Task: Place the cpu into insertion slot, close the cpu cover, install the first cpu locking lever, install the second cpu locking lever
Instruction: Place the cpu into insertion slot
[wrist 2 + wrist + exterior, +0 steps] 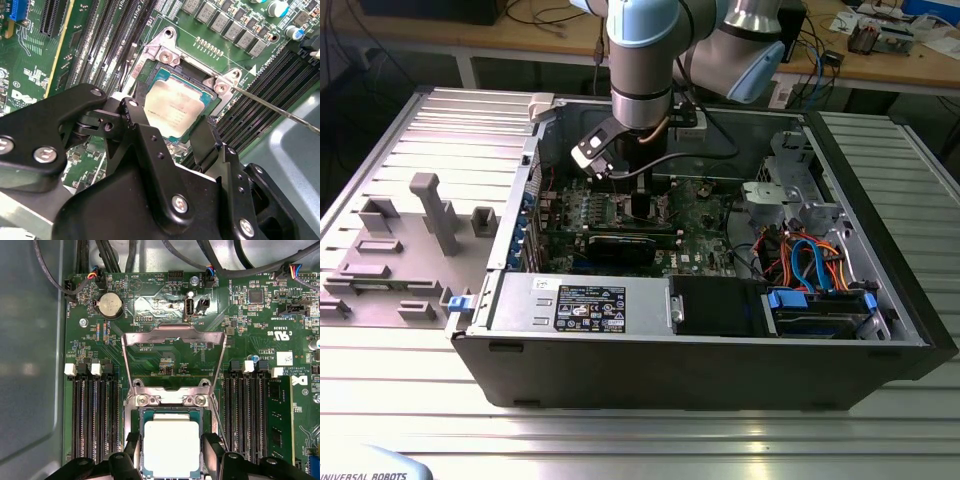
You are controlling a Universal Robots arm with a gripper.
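Honestly, the gripper (171, 440) sits part open around the cpu (171, 455) in the insertion slot (172, 411); any tilt here could wreck the seating.

Under the matt black gripper (171, 439), the cpu (171, 455) is dull grey metal. Beyond it, the cpu cover (172, 333) is shiny bare metal.

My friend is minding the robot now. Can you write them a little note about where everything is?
Gripper: down at the cpu; part open, not gripping it.
Cpu: appears to lie flat in the insertion slot.
Cpu cover: swung open, not closed.
One locking lever: sticks out free, not latched.
Done: cpu at the slot.
Left: cover and both levers.
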